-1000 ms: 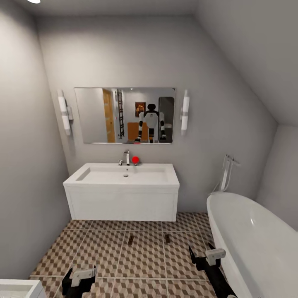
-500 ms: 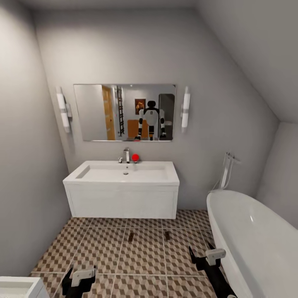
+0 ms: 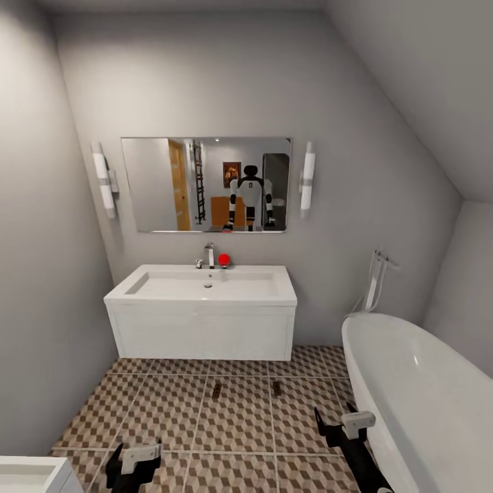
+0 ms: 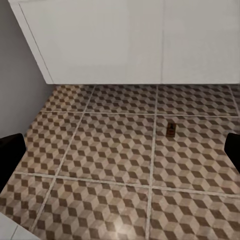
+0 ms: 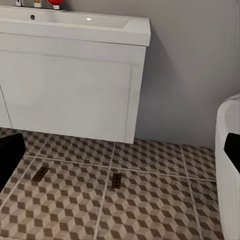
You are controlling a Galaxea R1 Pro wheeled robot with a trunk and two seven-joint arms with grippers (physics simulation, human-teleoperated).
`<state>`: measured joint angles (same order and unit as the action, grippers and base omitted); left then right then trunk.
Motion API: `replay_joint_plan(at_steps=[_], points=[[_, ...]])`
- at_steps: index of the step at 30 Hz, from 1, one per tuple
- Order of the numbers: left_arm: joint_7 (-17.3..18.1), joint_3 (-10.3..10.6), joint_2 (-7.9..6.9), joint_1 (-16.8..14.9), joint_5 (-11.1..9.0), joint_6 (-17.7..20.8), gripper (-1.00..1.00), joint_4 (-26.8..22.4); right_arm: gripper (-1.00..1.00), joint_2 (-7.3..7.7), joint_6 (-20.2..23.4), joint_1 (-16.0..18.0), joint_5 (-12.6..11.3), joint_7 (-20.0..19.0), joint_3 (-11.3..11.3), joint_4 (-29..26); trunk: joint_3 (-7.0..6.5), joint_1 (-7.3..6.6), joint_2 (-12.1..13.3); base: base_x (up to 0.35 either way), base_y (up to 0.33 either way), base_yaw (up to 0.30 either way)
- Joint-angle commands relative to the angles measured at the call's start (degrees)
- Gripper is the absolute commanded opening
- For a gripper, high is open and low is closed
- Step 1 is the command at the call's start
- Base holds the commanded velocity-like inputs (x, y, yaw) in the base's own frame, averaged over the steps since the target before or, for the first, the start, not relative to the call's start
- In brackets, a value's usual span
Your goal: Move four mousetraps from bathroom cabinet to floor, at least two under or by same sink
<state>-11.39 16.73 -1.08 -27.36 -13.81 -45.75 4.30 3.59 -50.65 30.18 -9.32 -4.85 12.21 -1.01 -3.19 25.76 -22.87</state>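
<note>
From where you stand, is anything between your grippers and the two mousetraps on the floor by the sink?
Nothing visible. Bare tiled floor lies between both open, empty grippers (left, right) and the two mousetraps before the sink. The bathtub stands off to the right.

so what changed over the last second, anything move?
Only the view shifted: the whole picture slid a little, which reads as the head camera moving, not the things. Both mousetraps, left and right, lie as before on the bathroom floor in front of the sink. The left tool and right tool hang open and empty, nothing taken or released.
</note>
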Motion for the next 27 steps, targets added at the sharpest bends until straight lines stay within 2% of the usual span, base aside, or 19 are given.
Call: replay_joint_plan(at_steps=[1,23,27], points=[[-0.1,0.5,0.06,-0.1,-0.3,-0.2,1.0,0.2,1.0,0.01,-0.1,0.0,-0.6,-0.4,0.2,0.0,0.03,0.02,0.0,0.0,0.0,0.0],[-0.1,0.5,0.2,-0.1,-0.3,-0.2,1.0,0.2,1.0,0.12,-0.1,0.0,-0.6,-0.4,0.1,0.0,0.03,0.02,0.0,0.0,0.0,0.0],[0.1,0.5,0.13,1.3,-0.3,-0.3,1.0,0.2,1.0,0.17,-0.2,-0.6,-0.6,-0.5,0.1,0.1,0.03,0.02,0.0,0.0,0.0,0.0]])
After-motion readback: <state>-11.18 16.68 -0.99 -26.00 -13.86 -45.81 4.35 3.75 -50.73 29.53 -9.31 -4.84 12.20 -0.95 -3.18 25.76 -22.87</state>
